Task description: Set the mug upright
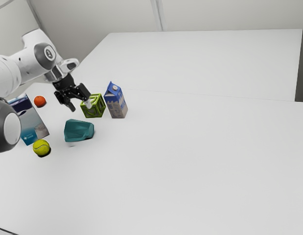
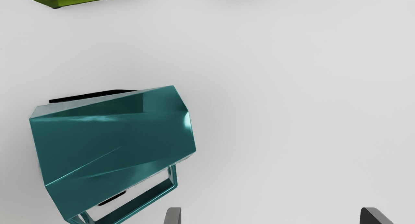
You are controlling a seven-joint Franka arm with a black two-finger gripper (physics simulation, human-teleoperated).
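My gripper [image 1: 73, 98] hangs above the table in the exterior view, with its fingers apart and nothing between them. The teal mug [image 1: 79, 130] lies on its side on the table, lower than the gripper and apart from it. In the wrist view the mug [image 2: 113, 136] shows its faceted side, with its handle beside the body near one finger. The open gripper [image 2: 270, 216] has its two fingertips wide apart over bare table.
Close to the mug stand a green cube [image 1: 94, 106] and a blue-and-white carton [image 1: 115, 101]. A tennis ball [image 1: 41, 147], a blue-and-white box [image 1: 30, 120] and an orange ball [image 1: 39, 101] are toward the exterior view's left on the white table [image 1: 190, 161].
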